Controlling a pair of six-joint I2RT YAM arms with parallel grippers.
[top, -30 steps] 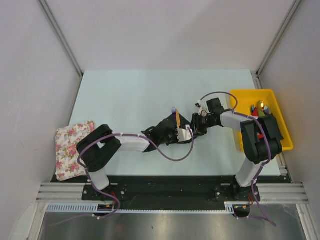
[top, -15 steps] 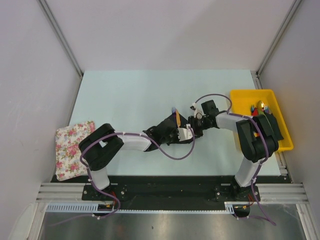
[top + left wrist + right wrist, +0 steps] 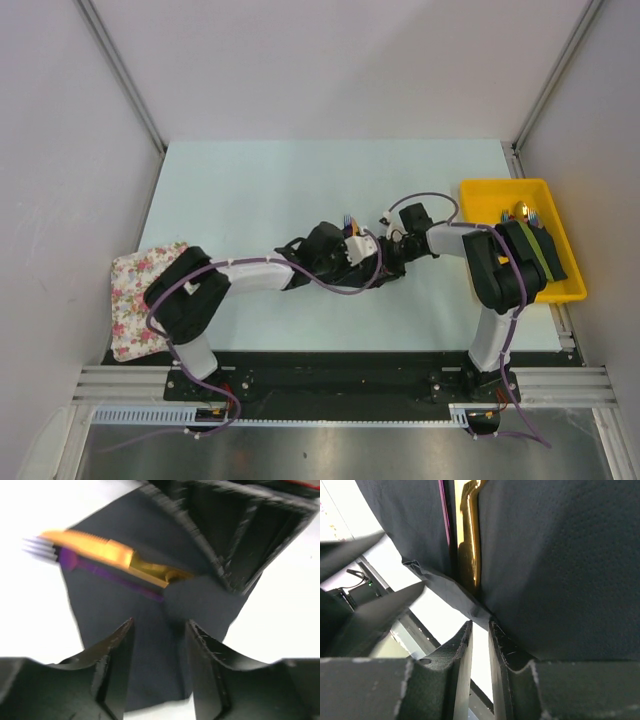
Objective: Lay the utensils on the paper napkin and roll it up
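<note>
The black paper napkin [image 3: 115, 605] lies mid-table under both grippers. On it lie the utensils: a gold-orange knife [image 3: 105, 552] and a purple fork [image 3: 110, 575], its tines past the napkin's far edge. In the top view only the utensil tips [image 3: 348, 221] show beside the arms. My left gripper [image 3: 159, 622] hovers open over the napkin's near part, nothing between its fingers. My right gripper [image 3: 480, 622] comes in from the right, its fingers a narrow slit apart, their tips at a folded napkin edge [image 3: 455, 592] next to the knife handle [image 3: 469, 545].
At the table's right edge is a yellow bin [image 3: 555, 285] holding a gold spoon and rolled napkins [image 3: 522, 215]. A floral cloth [image 3: 140, 295] lies at the near left. The two wrists and their purple cables crowd the centre.
My left gripper has opened and shifted up and a little left over the napkin. The right gripper has slid a little left toward it, its fingers narrowing slightly.
</note>
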